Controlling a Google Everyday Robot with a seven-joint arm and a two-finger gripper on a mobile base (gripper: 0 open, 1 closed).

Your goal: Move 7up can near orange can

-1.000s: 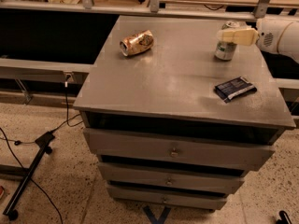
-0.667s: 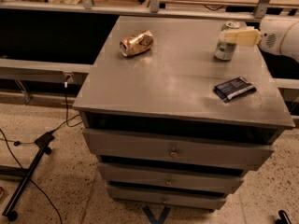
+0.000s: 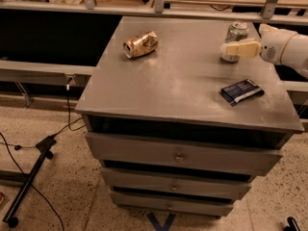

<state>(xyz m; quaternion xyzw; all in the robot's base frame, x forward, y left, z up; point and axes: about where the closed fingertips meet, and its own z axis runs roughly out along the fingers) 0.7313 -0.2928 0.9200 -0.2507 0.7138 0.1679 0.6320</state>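
Observation:
The 7up can [image 3: 237,32] stands upright near the back right of the grey cabinet top [image 3: 183,81]; it is silver and pale green with a silver top. My gripper [image 3: 234,47] reaches in from the right edge on a white arm and sits close to the can, partly covering it. The orange can [image 3: 140,44], dented and orange-gold, lies on its side at the back left of the top, far from the 7up can and the gripper.
A dark blue packet [image 3: 242,91] lies on the top in front of the gripper. The cabinet has several drawers [image 3: 179,155] below. A shelf rail [image 3: 159,6] runs behind. A black stand [image 3: 29,182] and cables lie on the floor at left.
My gripper has come down from the level of the 7up can's top to a little below it. Both cans and the packet stay where they were.

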